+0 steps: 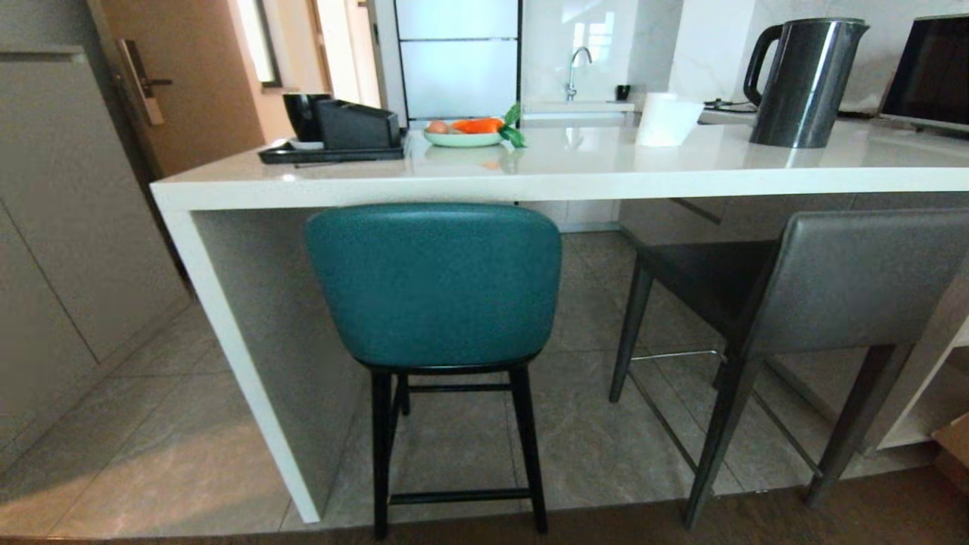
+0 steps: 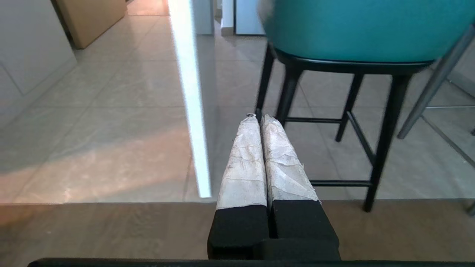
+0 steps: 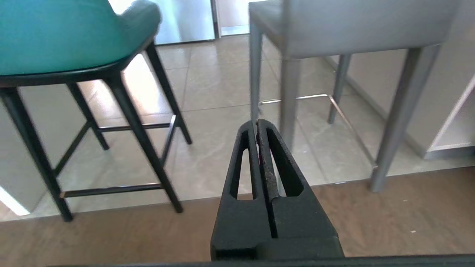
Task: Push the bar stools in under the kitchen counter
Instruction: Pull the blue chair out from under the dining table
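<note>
The teal bar stool (image 1: pixel 433 284) with black legs stands at the white kitchen counter (image 1: pixel 575 175), its rounded back just below the slab edge. To its right the dark grey bar stool (image 1: pixel 848 280) stands angled, its seat under the slab. Neither arm shows in the head view. My left gripper (image 2: pixel 259 118) is shut and empty, low over the wooden floor, short of the teal stool (image 2: pixel 356 29). My right gripper (image 3: pixel 256 122) is shut and empty, pointing between the teal stool (image 3: pixel 66 33) and the grey stool (image 3: pixel 356 26).
On the counter stand a black tray (image 1: pixel 333 154) with a box, a plate of carrots and eggs, a paper roll (image 1: pixel 668 118), a dark kettle (image 1: pixel 806 83) and a microwave (image 1: pixel 935 72). White shelves (image 1: pixel 939 393) sit at the right end. Tiled floor (image 1: pixel 166 446) lies left of the counter's side panel (image 1: pixel 250 356).
</note>
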You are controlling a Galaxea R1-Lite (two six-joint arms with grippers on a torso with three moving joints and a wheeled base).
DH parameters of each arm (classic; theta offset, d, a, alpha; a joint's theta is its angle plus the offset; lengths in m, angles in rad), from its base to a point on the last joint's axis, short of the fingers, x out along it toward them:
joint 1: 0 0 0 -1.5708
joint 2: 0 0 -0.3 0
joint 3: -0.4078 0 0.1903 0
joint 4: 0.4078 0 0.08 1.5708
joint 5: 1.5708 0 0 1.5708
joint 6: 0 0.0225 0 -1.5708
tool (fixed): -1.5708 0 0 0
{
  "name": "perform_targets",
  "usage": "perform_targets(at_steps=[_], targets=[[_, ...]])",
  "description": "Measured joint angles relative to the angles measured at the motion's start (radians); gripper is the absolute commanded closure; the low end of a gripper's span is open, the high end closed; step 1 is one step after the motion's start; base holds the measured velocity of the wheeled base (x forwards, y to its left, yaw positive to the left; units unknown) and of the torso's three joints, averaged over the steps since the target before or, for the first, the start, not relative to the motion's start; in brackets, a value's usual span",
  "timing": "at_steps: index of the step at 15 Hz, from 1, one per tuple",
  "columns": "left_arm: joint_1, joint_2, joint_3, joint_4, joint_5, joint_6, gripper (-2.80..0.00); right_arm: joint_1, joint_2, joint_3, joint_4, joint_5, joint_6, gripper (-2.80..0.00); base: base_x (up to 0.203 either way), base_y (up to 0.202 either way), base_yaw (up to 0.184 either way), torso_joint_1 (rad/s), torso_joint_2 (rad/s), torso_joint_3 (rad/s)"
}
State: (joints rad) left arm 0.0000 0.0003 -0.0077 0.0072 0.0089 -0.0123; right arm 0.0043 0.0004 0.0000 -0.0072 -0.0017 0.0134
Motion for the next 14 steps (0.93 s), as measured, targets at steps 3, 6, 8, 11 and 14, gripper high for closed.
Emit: perform_targets(at_steps=[3,6,8,11,14], targets=[[0.0,0.0,0.0,0.0,0.0,0.0,0.0,0.0,0.0,0.0,0.001,0.0,0.001,0.0,0.0,0.176,0.001,0.003,0.0,0.002],[0.0,0.0,0.0,0.002,0.0,0.0,0.0,0.0,0.0,0.0,0.0,0.0,0.003,0.0,0.0,0.026,0.0,0.002,0.0,0.001],[0.0,0.0,0.0,0.002,0.0,0.001,0.0,0.0,0.0,0.0,0.0,0.0,0.003,0.0,0.0,0.0,0.0,0.0,0.0,0.0],[0.0,0.0,0.0,0.002,0.0,0.0,0.0,0.0,0.0,0.0,0.0,0.0,0.003,0.0,0.14,-0.001,0.001,0.001,0.0,0.002],[0.0,0.0,0.0,0.002,0.0,0.001,0.0,0.0,0.0,0.0,0.0,0.0,0.003,0.0,0.194,0.0,0.003,0.005,0.01,0.005]])
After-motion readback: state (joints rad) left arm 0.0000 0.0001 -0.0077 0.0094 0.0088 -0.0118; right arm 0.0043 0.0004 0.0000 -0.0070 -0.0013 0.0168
